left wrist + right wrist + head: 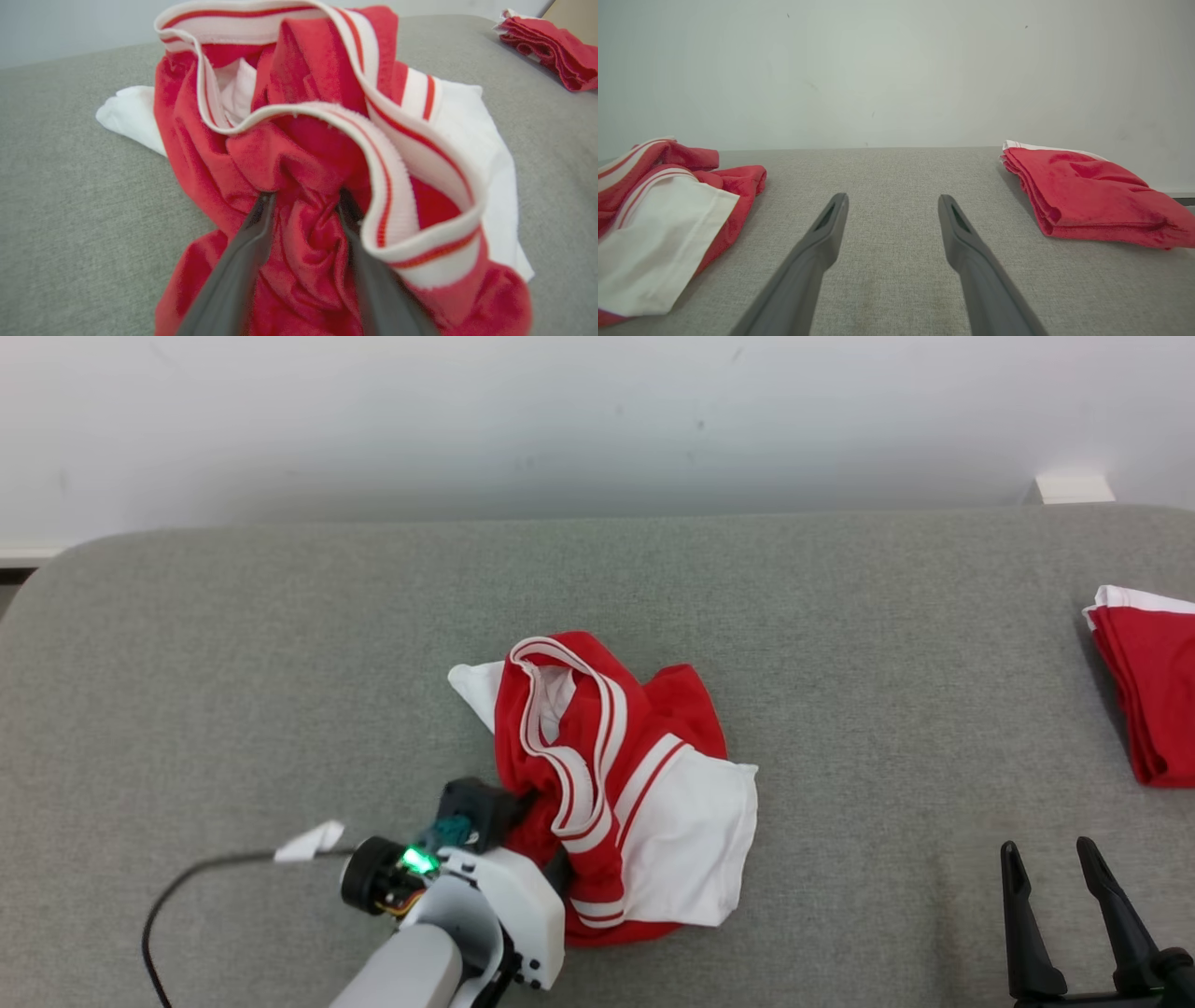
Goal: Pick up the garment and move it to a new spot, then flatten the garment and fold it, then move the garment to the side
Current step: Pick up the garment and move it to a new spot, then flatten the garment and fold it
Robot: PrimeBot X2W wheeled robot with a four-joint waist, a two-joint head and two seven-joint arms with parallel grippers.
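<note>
Crumpled red-and-white garment (607,775) at frame centre on the table (280,663).
The left tool (306,200) straddles red cloth, grip unclear; right tool (1047,849) spread wide, lower right.

Red garment (607,775), white stripes; grey surface (280,663).

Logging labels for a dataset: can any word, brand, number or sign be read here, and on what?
None can be read.
The crumpled red-and-white garment shows stripes, no print.
The folded red garment looks plain.
The small white tag is too small to read.
</note>
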